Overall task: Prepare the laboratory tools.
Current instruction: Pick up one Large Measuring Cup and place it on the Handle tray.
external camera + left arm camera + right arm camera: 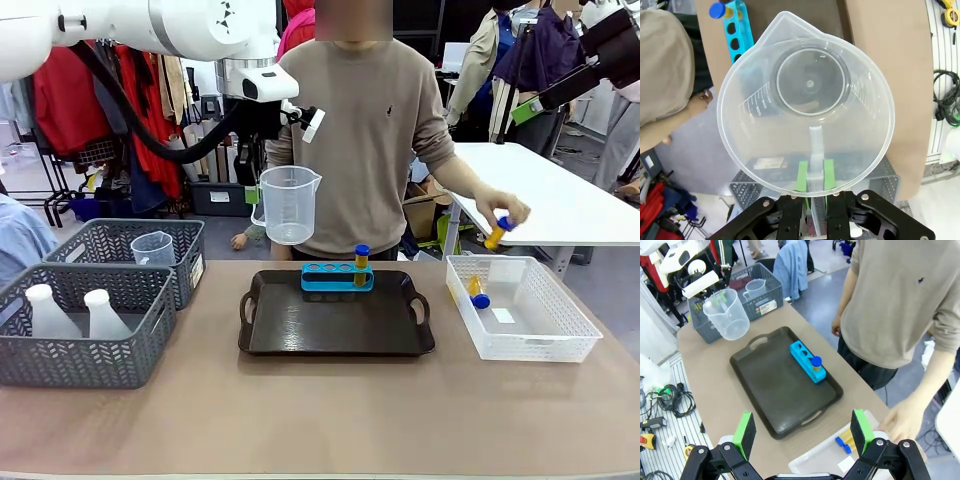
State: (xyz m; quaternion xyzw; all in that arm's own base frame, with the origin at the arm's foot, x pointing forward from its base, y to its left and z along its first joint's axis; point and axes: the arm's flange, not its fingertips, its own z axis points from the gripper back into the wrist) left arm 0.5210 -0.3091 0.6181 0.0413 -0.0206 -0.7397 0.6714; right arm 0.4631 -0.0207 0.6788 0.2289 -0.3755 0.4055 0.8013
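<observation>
Nearest in the front view, two translucent white bottles [45,310] stand in a grey mesh basket [70,362] left of the dark tray [330,325], on the brown desk [330,420]. On the tray's far edge sits the blue four-hole rack [337,277], with one amber blue-capped tube [361,262] upright in it. Above that far edge the left hand [256,180] hangs with the clear beaker [289,205]. Right of the tray, a person's hand [500,210] holds another tube [496,235] near the far rim of the white mesh basket [530,345].

From the left wrist, the green pads [802,176] are clamped on the beaker's thin flat handle. Its wide round mouth, pouring lip and printed scale face the camera, and the rack lies beyond the lip.

From the right wrist, the right hand [802,432] stands wide apart and empty, above the desk on the tray's white-basket side.

The step in hand looks like getting the beaker onto the tray. The next move calls for lowering it upright onto the tray's bare matte floor, short of the rack, before letting go. The plastic looks light, smooth and thin-walled, so it could swing or tip on that narrow handle.
</observation>
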